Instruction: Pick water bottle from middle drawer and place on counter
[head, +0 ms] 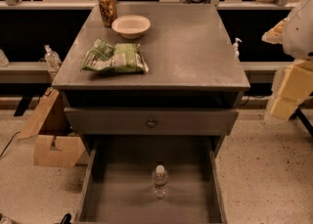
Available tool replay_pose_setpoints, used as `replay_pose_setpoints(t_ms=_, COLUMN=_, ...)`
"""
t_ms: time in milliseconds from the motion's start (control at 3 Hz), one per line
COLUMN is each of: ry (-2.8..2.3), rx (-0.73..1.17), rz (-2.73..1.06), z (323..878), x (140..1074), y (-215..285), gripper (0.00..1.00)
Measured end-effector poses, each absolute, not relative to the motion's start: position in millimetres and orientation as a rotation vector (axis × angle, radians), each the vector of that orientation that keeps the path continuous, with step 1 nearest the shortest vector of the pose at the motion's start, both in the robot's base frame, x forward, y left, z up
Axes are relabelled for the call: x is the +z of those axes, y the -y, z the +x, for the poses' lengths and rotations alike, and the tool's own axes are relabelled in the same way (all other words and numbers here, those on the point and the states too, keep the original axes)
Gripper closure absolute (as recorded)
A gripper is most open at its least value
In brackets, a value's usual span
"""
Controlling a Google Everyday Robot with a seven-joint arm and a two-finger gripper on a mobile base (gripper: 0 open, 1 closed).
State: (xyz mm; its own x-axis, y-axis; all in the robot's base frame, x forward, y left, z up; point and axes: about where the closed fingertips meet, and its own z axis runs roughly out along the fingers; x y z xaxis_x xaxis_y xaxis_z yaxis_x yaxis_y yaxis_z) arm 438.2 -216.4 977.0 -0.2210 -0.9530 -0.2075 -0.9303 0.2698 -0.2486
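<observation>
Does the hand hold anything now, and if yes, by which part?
Nothing seems held. The hand is at the right edge of the view, beside the counter, apart from the water bottle, which stands upright and untouched in the middle drawer.

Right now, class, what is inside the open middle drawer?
A water bottle, upright on its floor; the upper drawer covers the rear. The gripper is in view; arm at right.
</observation>
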Motion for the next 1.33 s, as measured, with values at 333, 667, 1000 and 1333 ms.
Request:
replay_pose_setpoints(t_ms=333, ry=-2.230, rx=-0.101, rz=-1.723, z=438.2, x=977.0, y=216.4, gripper=0.00)
replay_pose_setpoints(t_ms=667, ry=-2.216, rx=-0.046, rz=-1.682, z=440.8, x=968.0, y=216.9, gripper=0.00)
replay_pose_setpoints(t_ms=1000, ry=-2.157, rx=0.128, rz=-1.632, z=438.4, x=916.1, y=214.4, gripper=0.00)
replay_pose_setpoints(t_ms=1333, ry=-2.021, rx=0.383, rz=-1.503, z=426.4, x=821.8, y=205.8, gripper=0.00)
